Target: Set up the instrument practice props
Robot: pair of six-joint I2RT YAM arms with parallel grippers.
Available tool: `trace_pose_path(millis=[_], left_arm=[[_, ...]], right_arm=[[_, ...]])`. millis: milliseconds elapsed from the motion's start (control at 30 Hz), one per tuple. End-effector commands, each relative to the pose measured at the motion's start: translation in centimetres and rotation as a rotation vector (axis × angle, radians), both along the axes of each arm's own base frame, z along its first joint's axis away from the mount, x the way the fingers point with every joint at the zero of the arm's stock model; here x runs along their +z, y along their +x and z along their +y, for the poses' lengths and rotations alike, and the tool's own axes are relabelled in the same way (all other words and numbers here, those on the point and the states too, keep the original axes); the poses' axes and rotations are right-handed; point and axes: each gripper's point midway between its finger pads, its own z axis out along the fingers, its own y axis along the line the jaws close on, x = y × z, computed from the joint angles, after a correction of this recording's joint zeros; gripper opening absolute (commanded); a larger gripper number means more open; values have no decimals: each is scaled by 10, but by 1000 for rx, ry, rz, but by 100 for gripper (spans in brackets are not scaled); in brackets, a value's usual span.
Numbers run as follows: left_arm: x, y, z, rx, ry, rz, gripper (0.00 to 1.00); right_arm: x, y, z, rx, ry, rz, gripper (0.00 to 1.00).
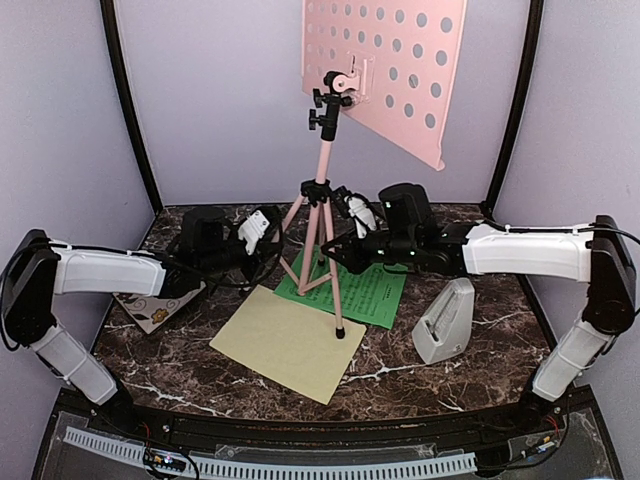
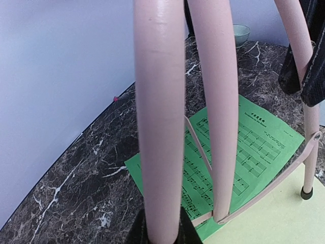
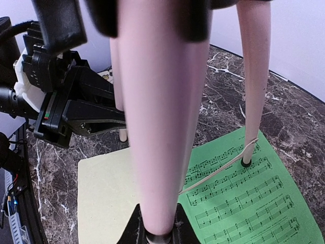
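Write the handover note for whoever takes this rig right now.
Grippers: the left gripper is shut on one leg of the pink tripod music stand with a perforated desk; the right gripper is shut on another leg.
Things: the stand is upright, with one foot on the green music sheet and one on the pale yellow music sheet. Both sheets lie flat on the marble table. The small light-grey pyramid metronome stands right of them.
Done: stand upright, legs not yet fully spread.
Left: probably free the sheets and put them on the desk.
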Motion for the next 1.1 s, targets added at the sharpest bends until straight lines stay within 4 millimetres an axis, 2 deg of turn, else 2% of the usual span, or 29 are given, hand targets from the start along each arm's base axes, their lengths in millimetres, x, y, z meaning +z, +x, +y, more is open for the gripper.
trace_pose_path(millis=[0, 33, 200, 333, 500, 667, 767, 867, 933, 967, 1067], left_arm=[[-6, 9, 44, 165, 37, 16, 0], [-12, 7, 47, 169, 50, 23, 0], [-30, 2, 70, 215, 73, 51, 0], [-49, -1, 97, 270, 114, 74, 0], [-67, -10, 125, 319, 131, 112, 0], [-79, -12, 139, 356, 137, 143, 0], [-87, -16, 136, 327, 150, 174, 0], [-72, -15, 131, 320, 105, 187, 1], [-56, -15, 124, 316, 37, 191, 11], [-45, -16, 116, 299, 10, 185, 20], [-23, -23, 93, 259, -5, 153, 34]], right_arm=[[1, 5, -13, -46, -72, -1, 0], [16, 1, -17, -50, -58, -20, 0], [12, -8, -36, -66, -110, -11, 0], [-14, -20, -57, -79, -188, 20, 0], [-23, -27, -75, -97, -254, 26, 0], [-34, -30, -88, -121, -293, 29, 0], [-33, -32, -81, -103, -263, 44, 0], [-30, -34, -65, -70, -226, 61, 0], [-29, -39, -50, -32, -208, 64, 0], [-29, -41, -42, -14, -205, 63, 0], [-27, -48, -22, 31, -193, 56, 0]])
